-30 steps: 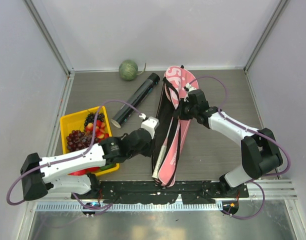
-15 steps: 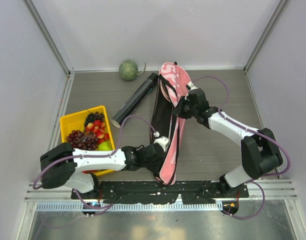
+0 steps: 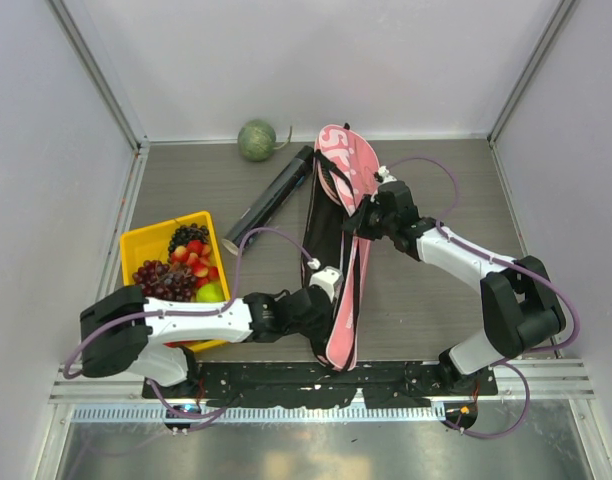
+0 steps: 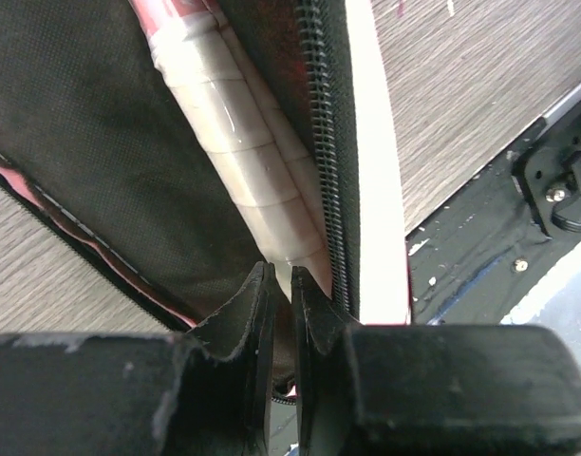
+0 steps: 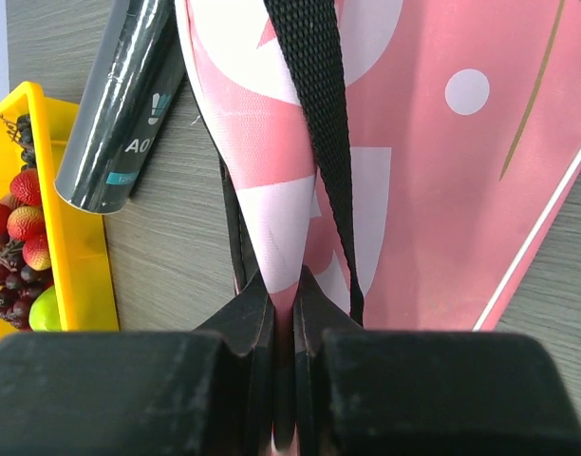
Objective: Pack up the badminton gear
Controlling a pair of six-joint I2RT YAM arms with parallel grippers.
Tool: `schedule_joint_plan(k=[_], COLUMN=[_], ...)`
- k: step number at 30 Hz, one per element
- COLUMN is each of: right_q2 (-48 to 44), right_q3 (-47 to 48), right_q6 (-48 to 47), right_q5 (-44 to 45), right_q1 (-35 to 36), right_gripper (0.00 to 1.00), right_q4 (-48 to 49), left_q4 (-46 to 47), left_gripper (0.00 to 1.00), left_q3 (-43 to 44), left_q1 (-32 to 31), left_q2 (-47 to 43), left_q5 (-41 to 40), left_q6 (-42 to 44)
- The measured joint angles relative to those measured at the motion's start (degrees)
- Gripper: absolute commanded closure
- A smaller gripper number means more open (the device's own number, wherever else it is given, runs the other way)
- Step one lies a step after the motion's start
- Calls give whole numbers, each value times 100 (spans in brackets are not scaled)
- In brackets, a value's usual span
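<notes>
**Closing up the racket bag, tube not yet packed**

Standing by the table, I judge the step in hand to be settling the rackets inside the racket bag [image 3: 348,170] and getting ready to zip it. The bag lies lengthwise down the middle, its wide end far, its narrow end near, and its side gapes open.

The right gripper [image 5: 281,280] is clamped on a fold of the pink flap beside the black strap [image 5: 314,104], holding that edge up. The left gripper [image 4: 279,271] sits at the near end of the opening, jaws drawn together to a thin slit. Its tips are against the end of a white racket handle [image 4: 243,161] lying inside, just beside the zipper [image 4: 319,142]. I can make out nothing between them.

Next, I think, the handle needs nudging fully in, then the zipper pull must be found.

The black tube [image 3: 271,200] lies on the table just left of the bag, outside it. No shuttlecocks are in view. The yellow tray [image 3: 126,262] at the left holds grapes, strawberries and a green fruit; a melon [image 3: 256,140] sits far.
</notes>
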Motion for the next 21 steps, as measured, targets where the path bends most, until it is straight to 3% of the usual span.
schedule_joint_plan(k=[4,8,16,21], right_q2=[0,0,0,0], right_q3=[-11,-11,-13,-20], right_q6=[39,33,-162,-433], right_q5=[-35,-151,-378,-728], right_q1=[-2,-28,-168,-269], right_gripper=[95,95,94,94], right_q4=[4,-2,39,83], left_q4=[33,-22,-776,-1152], left_gripper=[84,74,56,51], left_q3=[118,221,238,188], left_q1=[-83,-153,24,605], left_q2=[361,369,-763,-1237], left_q5=[11,-74,-686,-846], left_q6=[-9,52,407,586])
